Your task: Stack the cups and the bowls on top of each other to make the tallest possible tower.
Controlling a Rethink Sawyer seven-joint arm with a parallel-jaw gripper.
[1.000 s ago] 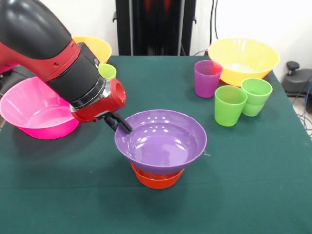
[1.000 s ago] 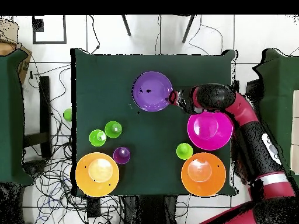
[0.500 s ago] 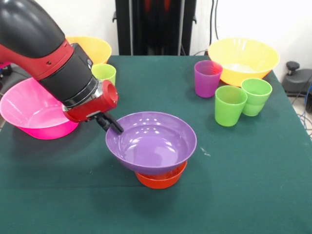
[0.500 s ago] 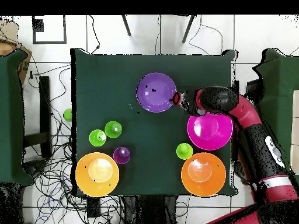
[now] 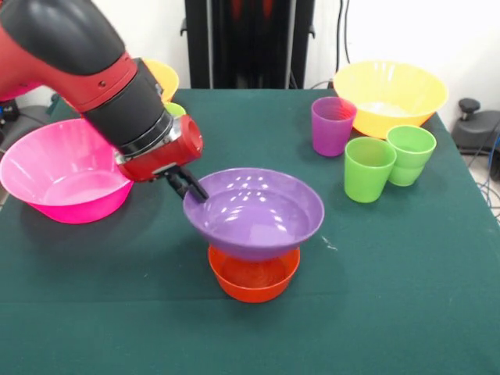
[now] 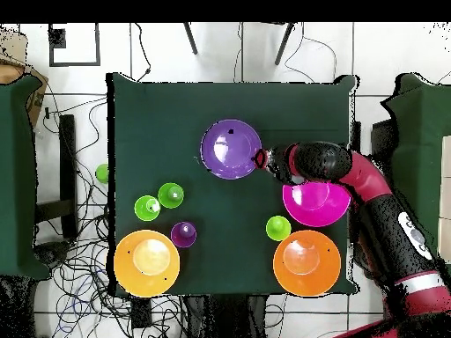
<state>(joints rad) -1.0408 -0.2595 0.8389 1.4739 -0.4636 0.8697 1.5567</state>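
While the tower is only two bowls high | purple bowl (image 5: 254, 212) is sitting on small orange bowl (image 5: 253, 275) mid-worktop (image 5: 406, 297) | end effector (image 5: 190, 187) is pinching the purple rim's side | green cups (image 5: 369, 168) are waiting, unstacked, close together.

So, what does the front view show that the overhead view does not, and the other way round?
Only the front view shows the small orange bowl under the purple bowl; from above the purple bowl hides it. Only the overhead view shows the yellow-green cup whole, and most of the cables on the floor. Both show the hand at the purple bowl's rim, the pink bowl, two orange-yellow bowls, two green cups and the purple cup.
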